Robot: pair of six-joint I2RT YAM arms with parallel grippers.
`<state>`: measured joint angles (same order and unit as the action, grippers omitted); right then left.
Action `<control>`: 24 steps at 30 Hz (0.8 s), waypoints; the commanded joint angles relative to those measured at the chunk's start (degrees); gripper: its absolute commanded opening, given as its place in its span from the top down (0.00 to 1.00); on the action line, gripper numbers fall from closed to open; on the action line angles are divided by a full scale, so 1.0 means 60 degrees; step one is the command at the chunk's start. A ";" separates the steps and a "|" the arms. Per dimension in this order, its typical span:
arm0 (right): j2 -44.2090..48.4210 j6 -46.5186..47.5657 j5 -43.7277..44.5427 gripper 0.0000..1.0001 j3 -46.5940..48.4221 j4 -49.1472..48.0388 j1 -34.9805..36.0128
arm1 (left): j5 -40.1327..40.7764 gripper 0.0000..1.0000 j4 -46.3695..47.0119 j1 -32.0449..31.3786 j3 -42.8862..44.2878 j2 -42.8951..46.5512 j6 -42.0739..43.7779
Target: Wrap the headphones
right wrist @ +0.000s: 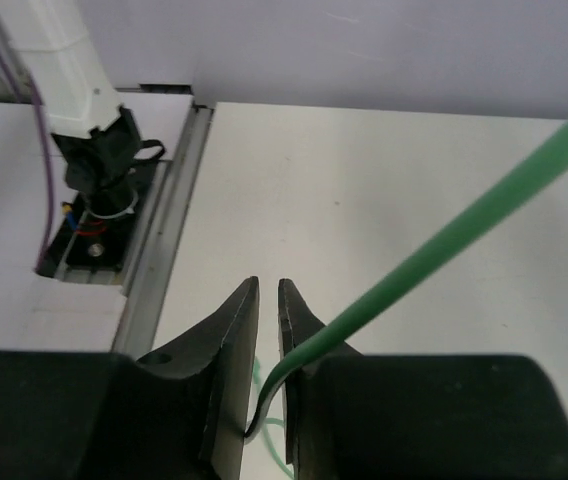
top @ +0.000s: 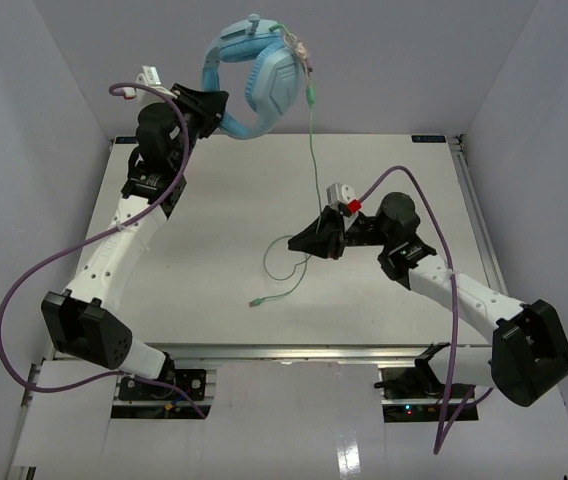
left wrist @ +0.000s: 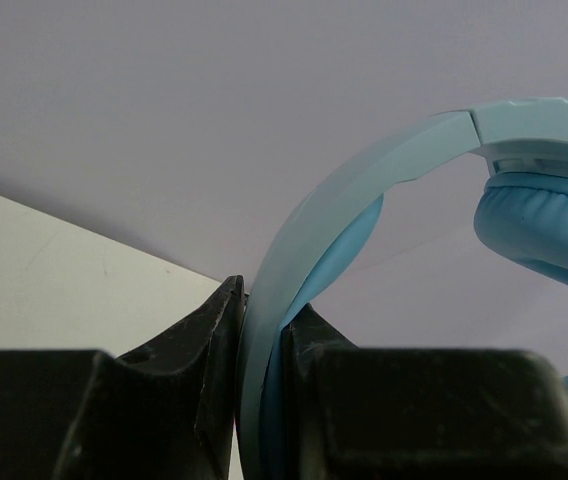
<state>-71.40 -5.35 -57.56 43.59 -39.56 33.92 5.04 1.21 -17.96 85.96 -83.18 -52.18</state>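
The light blue headphones (top: 264,78) hang in the air above the table's far edge. My left gripper (top: 226,115) is shut on their headband (left wrist: 364,190), which runs between the fingers (left wrist: 261,310); one padded earcup (left wrist: 544,225) shows at the right. The thin pale-green cable (top: 313,150) drops from the headphones to my right gripper (top: 302,242), which is well above the table's middle. The right gripper (right wrist: 268,290) is closing on the cable (right wrist: 444,240), deep between its jaws. The rest of the cable loops on the table (top: 286,268), and the plug (top: 254,301) lies at the near end.
The white table (top: 214,230) has a metal rail along its near edge (top: 294,352) and grey walls around it. The left arm's base (right wrist: 99,175) shows to the left in the right wrist view. Purple hoses (top: 24,290) trail from both arms.
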 commanded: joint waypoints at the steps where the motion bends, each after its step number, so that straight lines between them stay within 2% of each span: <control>1: 0.0382 0.4242 0.1892 0.81 0.2026 0.5559 0.0086 | 0.0465 1.00 0.0293 0.0042 0.0349 0.0131 0.0527; 3: 0.0268 0.5264 0.3146 0.81 0.2825 0.7754 0.0154 | 0.0663 1.00 0.0094 0.0034 0.0379 -0.0025 0.1021; 6: 0.0158 0.6722 0.5023 0.81 0.3952 1.0089 0.0167 | 0.0879 1.00 -0.0119 0.0048 0.0321 -0.0193 0.1892; 9: 0.0332 0.7958 0.7209 0.81 0.4313 1.1118 0.0264 | 0.0812 1.00 -0.0531 0.0048 0.0249 -0.0434 0.2797; 15: 0.0968 1.0279 1.1917 0.84 0.3854 1.1260 0.0370 | 0.0655 1.00 -0.1063 0.0010 -0.0158 -0.0654 0.4503; 18: 0.1251 1.0975 1.3378 0.86 0.3666 1.0819 0.0327 | 0.0694 1.00 -0.1329 -0.0022 -0.0375 -0.0719 0.5345; 22: 0.1468 1.1453 1.3749 0.88 0.4003 1.0404 -0.0184 | 0.0459 1.00 -0.1752 -0.0052 -0.0532 -0.0880 0.6298; 24: 0.1517 1.1590 1.3751 0.88 0.4166 1.0192 -0.0406 | -0.0081 1.00 -0.1959 -0.0101 -0.0574 -0.1008 0.6793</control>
<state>-64.32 57.65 16.96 65.89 26.06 34.15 9.02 -11.30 -17.92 82.65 -90.35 -18.26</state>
